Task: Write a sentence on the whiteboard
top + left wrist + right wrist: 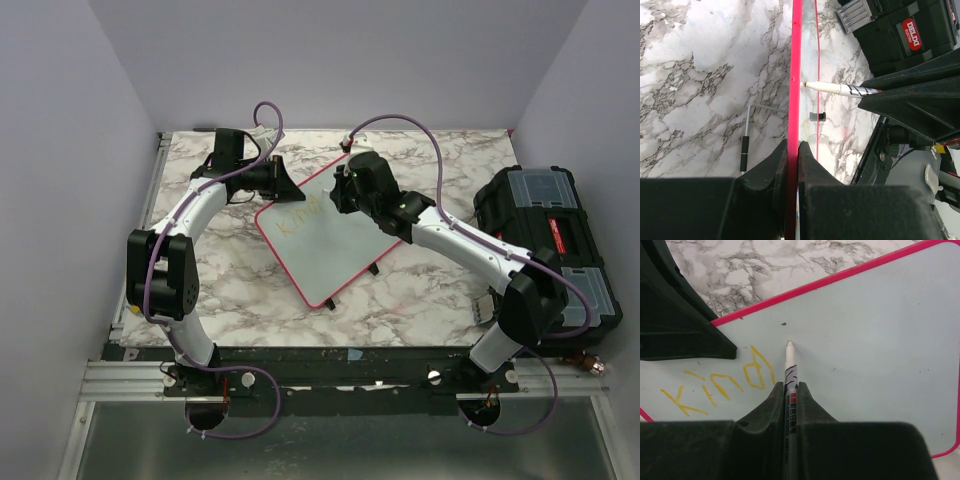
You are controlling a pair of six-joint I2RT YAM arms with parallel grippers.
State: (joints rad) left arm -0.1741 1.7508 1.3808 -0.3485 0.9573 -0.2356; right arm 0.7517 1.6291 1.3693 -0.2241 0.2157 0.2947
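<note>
The whiteboard (865,330) has a smooth, slightly glossy white face in a shiny pink plastic frame. The desk (230,285) looks like smooth grey-veined marble. The toolbox (512,215) is matt black plastic.

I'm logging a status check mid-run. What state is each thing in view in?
pink-framed rectangular whiteboard: one edge clamped, partly written.
yellow handwritten sentence: begun; only "kind" is written.
white marker pen: uncapped, tip at the board.
left gripper: shut on the whiteboard's frame.
right gripper: shut on the marker pen.
black plastic toolbox: lid closed.
</note>
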